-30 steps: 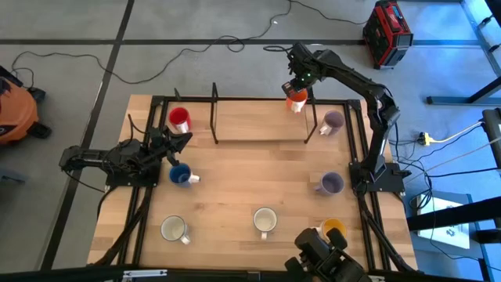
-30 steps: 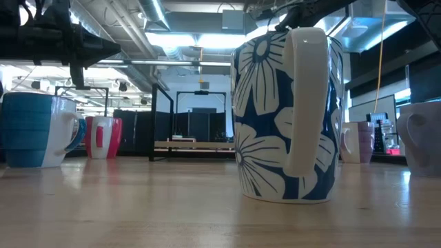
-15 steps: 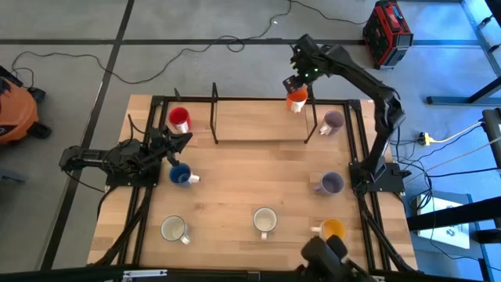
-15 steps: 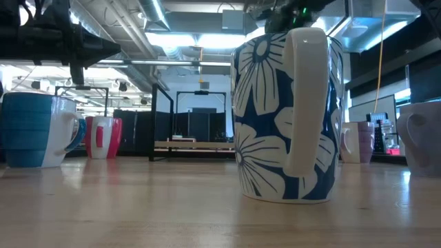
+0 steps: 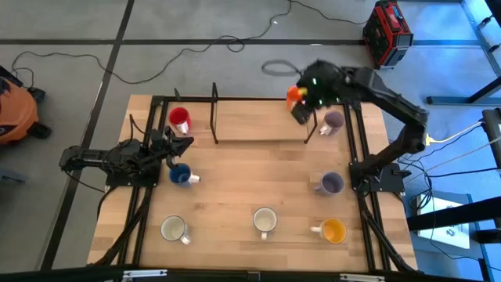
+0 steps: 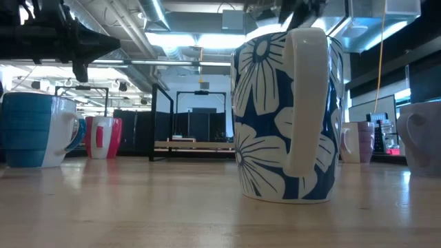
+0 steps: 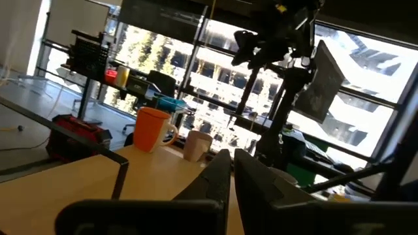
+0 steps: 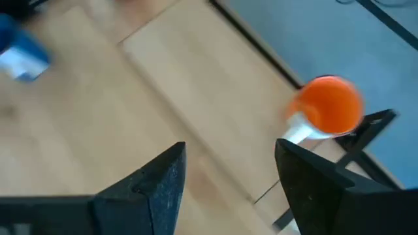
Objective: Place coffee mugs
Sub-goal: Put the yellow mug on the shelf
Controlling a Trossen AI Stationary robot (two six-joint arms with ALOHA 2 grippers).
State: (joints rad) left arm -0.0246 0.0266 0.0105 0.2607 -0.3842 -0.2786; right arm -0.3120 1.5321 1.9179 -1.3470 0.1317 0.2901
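**Right claw spread open beside the orange mug at the far edge**

The right gripper (image 5: 302,111) hangs over the far right part of the table (image 5: 235,180), its fingers (image 8: 147,189) spread wide with nothing between them. The orange mug (image 5: 294,94) stands just beside it at the table's far edge — free of the claw, upright, its white handle showing in the right wrist view (image 8: 328,109).

The left gripper (image 5: 174,145) is held well above the left side of the table, between the red mug (image 5: 179,119) on its far side and the blue mug (image 5: 181,175) on its near side; its two fingers (image 7: 212,183) are drawn together, almost touching, with nothing held.

The other mugs stand apart on the wood: a dull purple mug (image 5: 333,121) at the far right, just right of the open claw; a second purple mug (image 5: 330,183) farther toward the near side along the right edge; the yellow-orange mug (image 5: 333,230) at the near right; and two white mugs along the near edge, one in the middle (image 5: 264,221) and one to the left (image 5: 173,229). In the low view a flower-patterned blue-and-white mug (image 6: 286,114) fills the foreground — standing upright, handle toward the camera.
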